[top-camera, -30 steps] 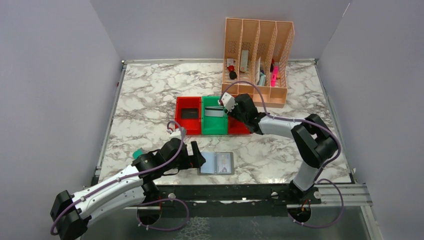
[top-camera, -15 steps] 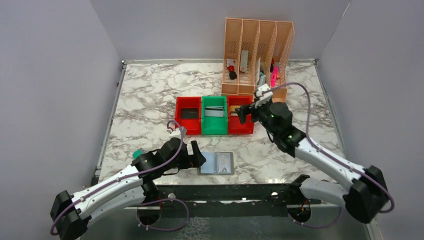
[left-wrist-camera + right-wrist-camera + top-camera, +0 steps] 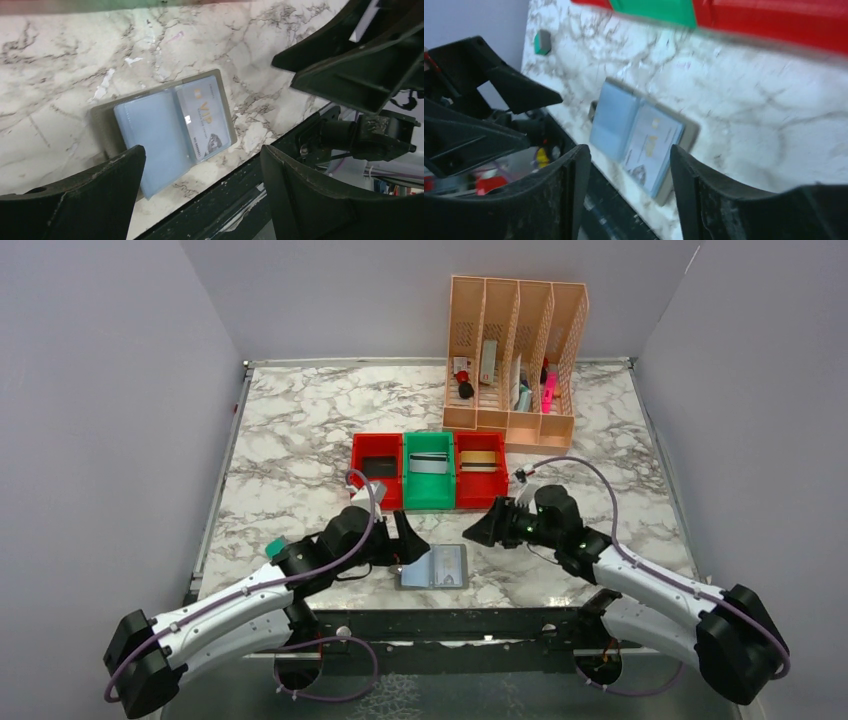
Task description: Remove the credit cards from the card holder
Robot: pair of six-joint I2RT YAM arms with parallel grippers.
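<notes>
Top external: card holder (image 3: 436, 567) lies open and flat on table (image 3: 300, 440) near front edge, at 6 o'clock from green bin (image 3: 429, 485). Long axis runs 9–3. Pale VIP card (image 3: 452, 565) sits in 3 o'clock panel, its own length 12–6; 9 o'clock panel looks empty. At holder's 10 o'clock, just beside it, left gripper (image 3: 408, 545), fingers spread, holding nothing. At 2 o'clock, near, right gripper (image 3: 478, 532), fingers apart, empty. Judgement: card lies on right arm's side; left arm suits pinning 9 o'clock panel.

marble table (image 3: 300, 430), card holder (image 3: 441, 567), three bins (image 3: 428, 500), organiser (image 3: 510, 427), teal block (image 3: 273, 548)
</notes>
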